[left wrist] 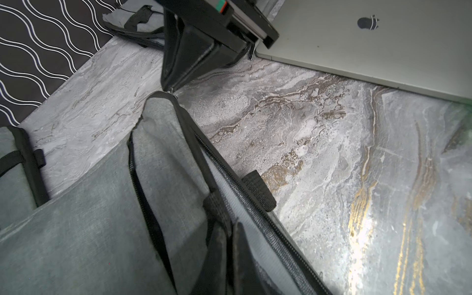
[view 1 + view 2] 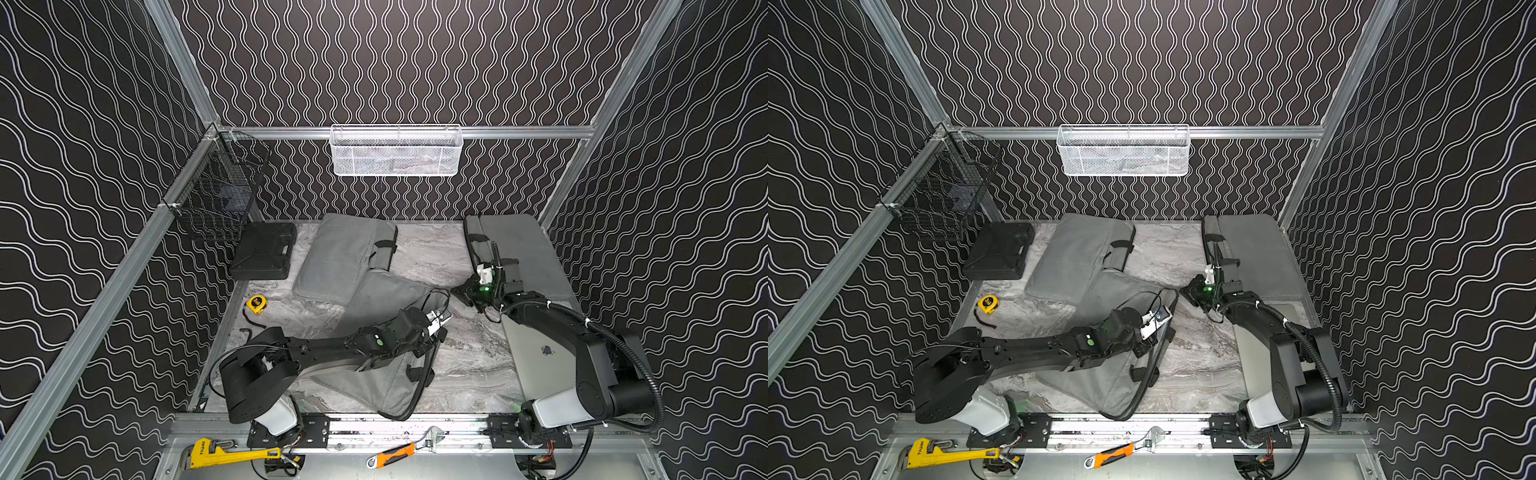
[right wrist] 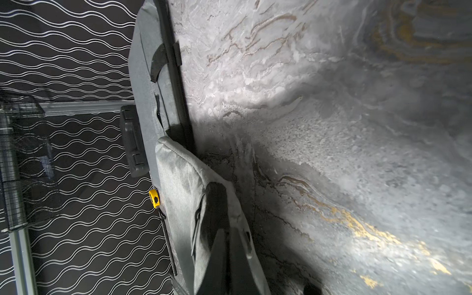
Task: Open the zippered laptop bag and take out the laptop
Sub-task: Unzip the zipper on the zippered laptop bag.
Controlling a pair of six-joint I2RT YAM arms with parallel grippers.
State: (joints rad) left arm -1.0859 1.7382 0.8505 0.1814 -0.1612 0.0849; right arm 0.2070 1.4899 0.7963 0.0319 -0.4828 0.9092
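Observation:
The grey laptop bag (image 2: 374, 386) (image 2: 1108, 386) lies slanted across the front middle of the marble table, with its black zipper edge (image 1: 255, 212) gaping along the right side. My left gripper (image 2: 428, 347) (image 1: 229, 255) is shut on the bag's black-trimmed edge by a handle strap (image 1: 258, 189). My right gripper (image 2: 456, 291) (image 3: 227, 245) is shut on the bag's far corner (image 1: 163, 98), which it holds slightly off the table. The silver laptop (image 2: 536, 353) (image 2: 1252, 353) (image 1: 383, 43) lies flat on the table at the front right, partly under my right arm.
Two more grey bags lie at the back, one in the middle (image 2: 340, 253) and one at the right (image 2: 523, 249). A black case (image 2: 262, 253) and a yellow tape measure (image 2: 256, 304) sit at the left. Wire baskets (image 2: 395, 151) hang on the walls. Wrenches (image 2: 224, 455) rest on the front rail.

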